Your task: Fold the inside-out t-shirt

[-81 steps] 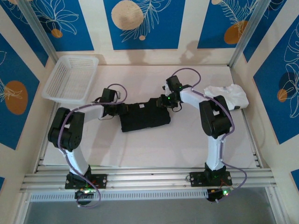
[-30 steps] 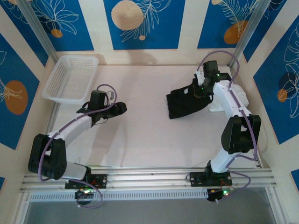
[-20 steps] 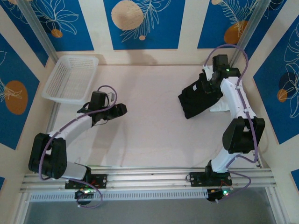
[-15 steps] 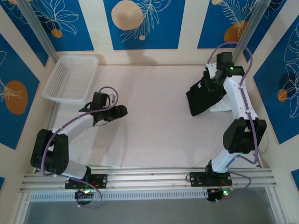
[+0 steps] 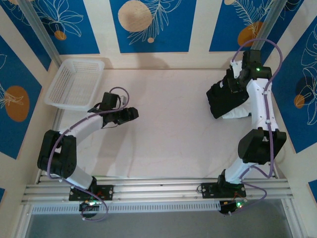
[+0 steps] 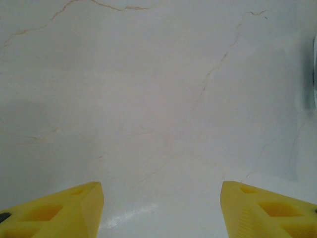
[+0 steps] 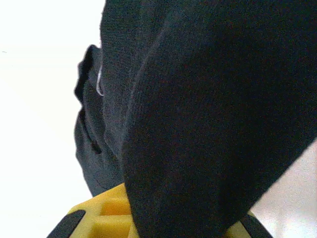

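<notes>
The inside-out t-shirt (image 5: 225, 99) is a folded black bundle hanging above the table at the back right. My right gripper (image 5: 237, 83) is shut on its upper edge. In the right wrist view the black cloth (image 7: 208, 109) drapes over the jaws, and one yellow finger (image 7: 104, 213) shows beneath it. No print is visible. My left gripper (image 5: 132, 114) is far from the shirt, over bare table at the left. It stands open (image 6: 161, 213) with nothing between its yellow fingertips (image 6: 74, 208).
A white folded garment (image 5: 238, 113) lies just under and to the right of the hanging shirt. A white mesh basket (image 5: 74, 83) stands at the back left. The pale marbled tabletop (image 5: 168, 129) stretches between the arms.
My right arm has lifted the folded shirt from the table's middle and carried it right and back, over the white garment. The left gripper has let go and now reaches slightly further right.
</notes>
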